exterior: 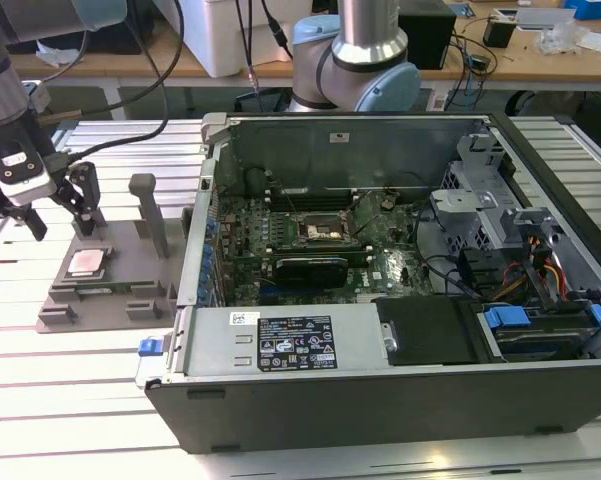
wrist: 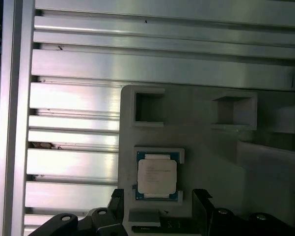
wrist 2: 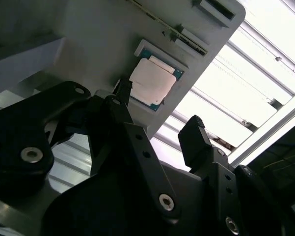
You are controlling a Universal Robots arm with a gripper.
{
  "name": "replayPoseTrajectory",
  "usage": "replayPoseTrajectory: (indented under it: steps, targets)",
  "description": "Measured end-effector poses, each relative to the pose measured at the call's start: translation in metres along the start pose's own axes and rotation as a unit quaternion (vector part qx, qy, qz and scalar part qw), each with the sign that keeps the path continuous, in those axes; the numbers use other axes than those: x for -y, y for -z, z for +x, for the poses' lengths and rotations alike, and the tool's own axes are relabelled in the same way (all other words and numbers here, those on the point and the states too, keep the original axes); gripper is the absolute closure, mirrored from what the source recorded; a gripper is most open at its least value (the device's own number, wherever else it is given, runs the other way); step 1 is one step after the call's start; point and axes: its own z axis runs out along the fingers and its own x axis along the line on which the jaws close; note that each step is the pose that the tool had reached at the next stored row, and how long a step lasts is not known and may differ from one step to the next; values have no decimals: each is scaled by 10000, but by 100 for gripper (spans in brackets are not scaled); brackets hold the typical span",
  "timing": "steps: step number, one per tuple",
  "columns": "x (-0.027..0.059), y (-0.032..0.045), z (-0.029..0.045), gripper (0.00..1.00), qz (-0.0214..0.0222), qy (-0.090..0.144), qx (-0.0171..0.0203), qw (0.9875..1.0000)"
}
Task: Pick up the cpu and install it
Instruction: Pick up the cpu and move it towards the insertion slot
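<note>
Silvery, the cpu lay flat in the grey tray; it sat beyond our jaws, centred between them. We saw them spread wide, gripping nothing.

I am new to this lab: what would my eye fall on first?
An open computer case stands at the exterior view's middle and right, its motherboard exposed. At that view's left, the cpu lies in a grey fixture tray, and the gripper hangs above it with open fingers, holding nothing.
</note>
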Motion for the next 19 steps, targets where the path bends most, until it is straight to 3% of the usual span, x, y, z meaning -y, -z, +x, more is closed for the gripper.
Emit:
replayPoseTrajectory:
  steps: [10,19]
  targets:
    - [-6,-131,-6,34,7,40,0,10000]
    - [-22,-322,-7,34,26,96,-2,10000]
